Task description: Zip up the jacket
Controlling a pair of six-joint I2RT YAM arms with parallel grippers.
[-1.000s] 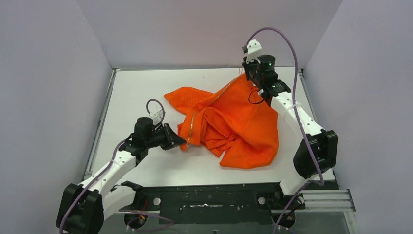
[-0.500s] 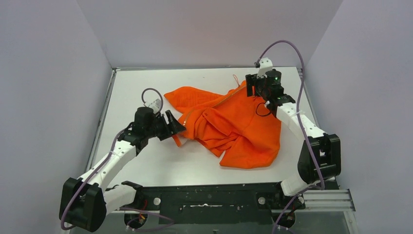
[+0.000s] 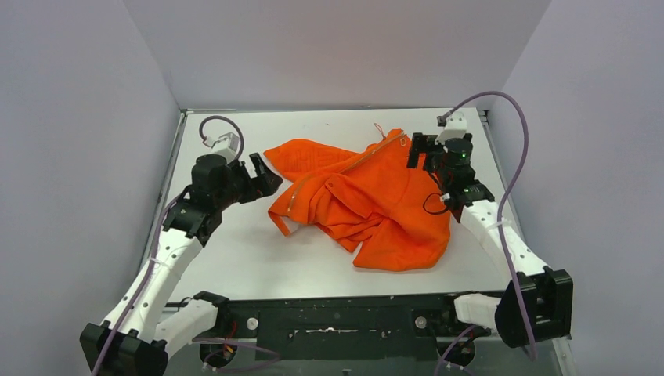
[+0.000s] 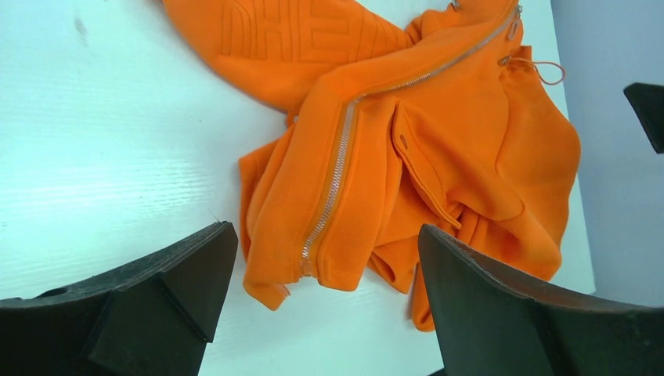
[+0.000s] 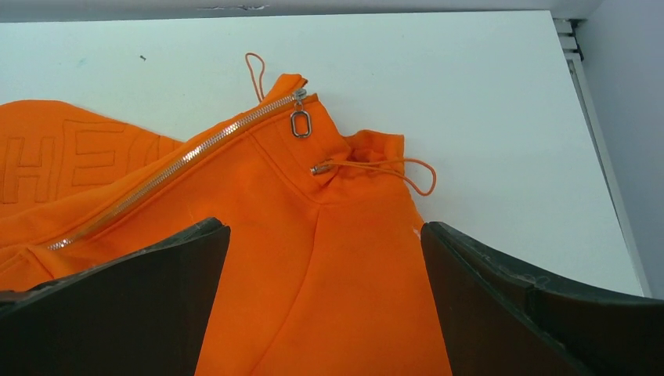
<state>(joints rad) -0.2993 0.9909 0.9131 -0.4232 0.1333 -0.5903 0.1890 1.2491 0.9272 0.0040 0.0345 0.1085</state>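
The white table [image 3: 235,258] fills the centre of the overhead view, and the jacket [image 3: 384,211] lies crumpled on it, right of the middle, touching neither of my arms. A second ago I had it stretched between both arms, with the left at the hem and the right lifted at the collar. Now my left gripper [image 3: 261,174] has pulled back to the upper left and my right gripper [image 3: 423,149] down and to the right. The jaws of both are spread apart and hold nothing. The zipper [image 4: 337,172] runs shut from hem to collar as far as I can see. Its pull [image 5: 300,123] sits at the very top, beside the loose cord [image 5: 376,164]. I judge the zipping finished.
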